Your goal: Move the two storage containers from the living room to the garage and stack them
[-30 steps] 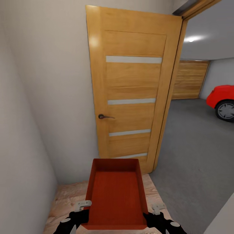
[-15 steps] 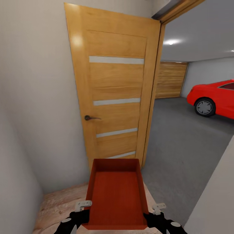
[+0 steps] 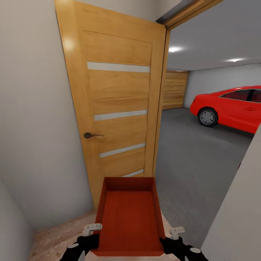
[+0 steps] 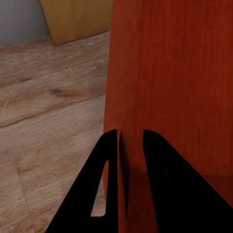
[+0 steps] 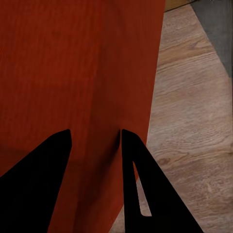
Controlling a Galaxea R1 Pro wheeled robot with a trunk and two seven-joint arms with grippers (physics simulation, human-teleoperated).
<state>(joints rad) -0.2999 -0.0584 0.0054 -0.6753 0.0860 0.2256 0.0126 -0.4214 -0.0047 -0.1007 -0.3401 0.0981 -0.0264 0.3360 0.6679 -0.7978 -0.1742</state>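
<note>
Orange-red storage container (image 3: 129, 217): open-topped rectangular bin, carried low at centre-bottom of the head view, long axis pointing away from the robot toward the doorway. Empty inside.

Left pincer (image 3: 88, 235): at the bin's left wall; in the left wrist view (image 4: 125, 145) its two dark fingers stand either side of the wall's edge, pinching it.

Right pincer (image 3: 173, 236): at the bin's right wall; the right wrist view (image 5: 94, 141) shows one finger inside the wall and one outside, likewise clamped on it. Both arms stand equally near; the load sits between them.

Wooden door (image 3: 116, 108): orange-brown, swung open, upper left to centre of frame, directly ahead of the bin's far end.

Garage floor (image 3: 195, 156): dark grey concrete, right of centre, through the opening. Judgement: the set-down place lies ahead and to the right of the held bin, so the carry must bear right past the door's edge.

Red car (image 3: 232, 108): right side, well beyond the threshold.

Wood plank flooring (image 4: 48, 97): plain in the wrist views beneath the bin; the head view gives door, garage and car.
</note>
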